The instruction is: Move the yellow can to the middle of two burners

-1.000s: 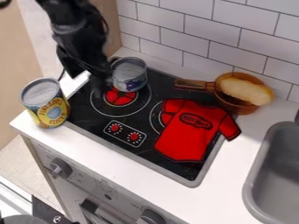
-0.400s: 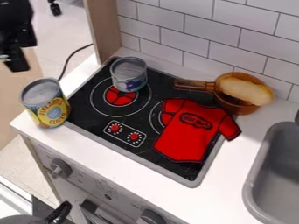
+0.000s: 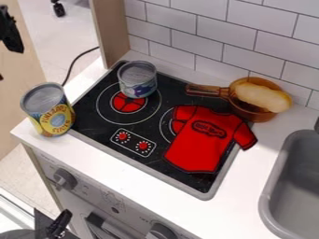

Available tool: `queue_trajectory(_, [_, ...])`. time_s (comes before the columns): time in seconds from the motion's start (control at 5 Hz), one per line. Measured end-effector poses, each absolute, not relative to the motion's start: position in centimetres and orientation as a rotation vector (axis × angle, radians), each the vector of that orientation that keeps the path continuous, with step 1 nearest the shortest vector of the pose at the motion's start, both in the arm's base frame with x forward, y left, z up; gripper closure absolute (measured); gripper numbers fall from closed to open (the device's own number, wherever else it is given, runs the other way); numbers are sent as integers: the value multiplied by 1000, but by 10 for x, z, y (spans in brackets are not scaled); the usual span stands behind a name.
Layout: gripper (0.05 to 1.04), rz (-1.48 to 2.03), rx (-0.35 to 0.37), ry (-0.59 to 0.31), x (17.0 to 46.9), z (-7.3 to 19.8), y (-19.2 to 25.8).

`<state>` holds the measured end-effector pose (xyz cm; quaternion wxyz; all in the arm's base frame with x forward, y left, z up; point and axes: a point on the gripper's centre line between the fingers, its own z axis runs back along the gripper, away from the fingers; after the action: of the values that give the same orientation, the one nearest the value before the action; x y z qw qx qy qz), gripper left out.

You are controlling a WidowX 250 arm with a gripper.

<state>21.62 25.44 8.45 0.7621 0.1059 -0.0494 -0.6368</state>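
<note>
The yellow can (image 3: 54, 119) is standing beside the black cooktop (image 3: 93, 122).
It is resting upright on the white table (image 3: 124, 175), off both burners; the gripper (image 3: 11, 39) is hanging at the view's upper left, whether clenched or released I cannot tell.

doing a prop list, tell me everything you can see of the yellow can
The yellow can stands upright on the white counter, beside the stove top's left edge. It is a cylinder with a grey, metal-looking top inside a rim. Its mostly yellow label has blue areas and print. Nothing grips it; whether its base touches the stove top is unclear.
</note>
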Motion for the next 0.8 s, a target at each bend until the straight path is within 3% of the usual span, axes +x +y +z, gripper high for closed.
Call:
queue_trajectory(0.4, [84,-1405,311,-39,215,44,253])
queue_trajectory(0.8, [84,-1404,364,-8,225,28,235])
